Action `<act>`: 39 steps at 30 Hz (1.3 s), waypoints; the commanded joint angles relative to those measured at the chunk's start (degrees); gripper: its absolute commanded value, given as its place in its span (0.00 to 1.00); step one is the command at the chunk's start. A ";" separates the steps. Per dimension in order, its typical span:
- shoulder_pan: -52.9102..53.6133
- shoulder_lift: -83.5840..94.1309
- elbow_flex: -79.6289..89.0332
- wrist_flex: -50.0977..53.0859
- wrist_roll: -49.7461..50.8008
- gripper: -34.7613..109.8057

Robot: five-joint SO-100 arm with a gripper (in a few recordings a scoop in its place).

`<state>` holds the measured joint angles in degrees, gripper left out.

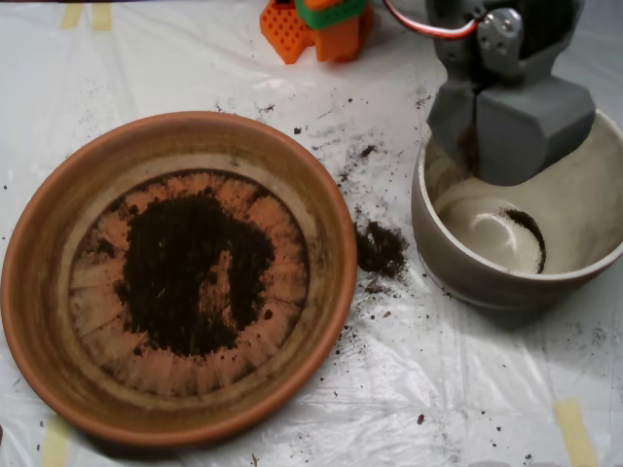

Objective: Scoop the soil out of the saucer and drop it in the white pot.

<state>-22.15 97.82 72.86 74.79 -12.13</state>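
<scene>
Most of the soil [190, 270] sits in the middle of the saucer [44, 292], a dark patch spread over the ridged floor with a bare streak showing through near its centre. From my seat at the overhead camera, the saucer fills the left half of the frame, resting on a pale plastic sheet [438, 389] that is taped down at the edges.

To its right stands the white pot [584, 195], close to the saucer but not touching it. Between them a small clump of spilled soil [380, 249] lies on the sheet, just beside the pot's wall, and fine specks trail up and away from it. Inside the pot I see a thin dark crescent of soil [531, 233] on the floor — little else but dusty smudges.

The scoop [501, 131] hangs over the pot's upper left rim, its grey shells pointing down into the opening. The two halves look drawn together, with only a dark seam between them on the left side. Behind it, at the top edge, a separate orange and green object [316, 24] is visible.
</scene>
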 commanded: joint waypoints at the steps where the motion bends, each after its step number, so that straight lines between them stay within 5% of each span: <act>1: -4.13 1.49 -4.22 0.97 -0.35 0.24; 5: -4.22 0.70 -5.10 2.29 0.35 0.24; 10: -3.52 1.23 -3.52 3.43 0.09 0.43; 16: -3.78 1.41 -2.20 4.92 -0.62 0.49; 39: -1.67 3.08 -5.80 6.59 4.57 0.52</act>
<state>-25.93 93.25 71.98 82.44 -8.70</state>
